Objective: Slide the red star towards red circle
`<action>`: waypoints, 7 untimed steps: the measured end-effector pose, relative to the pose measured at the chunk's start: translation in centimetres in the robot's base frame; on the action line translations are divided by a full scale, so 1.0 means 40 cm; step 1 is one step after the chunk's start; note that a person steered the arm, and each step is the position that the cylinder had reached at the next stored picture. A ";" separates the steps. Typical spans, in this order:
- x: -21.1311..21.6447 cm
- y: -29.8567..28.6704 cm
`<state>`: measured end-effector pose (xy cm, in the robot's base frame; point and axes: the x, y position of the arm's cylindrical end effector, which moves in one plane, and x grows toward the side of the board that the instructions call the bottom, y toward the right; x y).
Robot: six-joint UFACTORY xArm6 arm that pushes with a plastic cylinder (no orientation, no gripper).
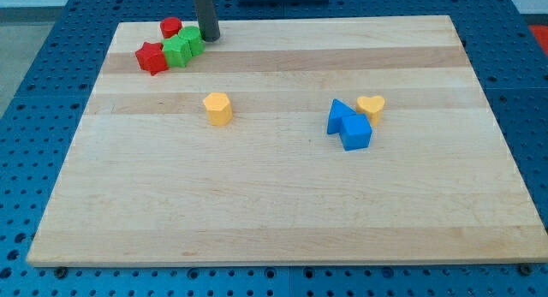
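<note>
My tip (210,38) — a bare rod end that grasps nothing — rests at the bench's (274,203) top-left, touching a green block (182,47). The red star (151,57) lies left of it, beyond the green, near the red circle (171,26).

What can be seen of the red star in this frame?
The red star is a small, chunky block of matte red, plastic-looking material, lying flat near the wooden board's top left corner. Its points are blunt. On the view's right it touches a green block, part of a green cluster. The red circle sits just above and right, seemingly apart from it. My tip is beyond the green blocks, not touching the star.
</note>
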<state>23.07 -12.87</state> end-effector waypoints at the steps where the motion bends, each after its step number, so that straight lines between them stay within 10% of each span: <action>1: 0.000 -0.004; 4: 0.012 -0.041; 7: 0.308 -0.095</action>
<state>35.39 -16.66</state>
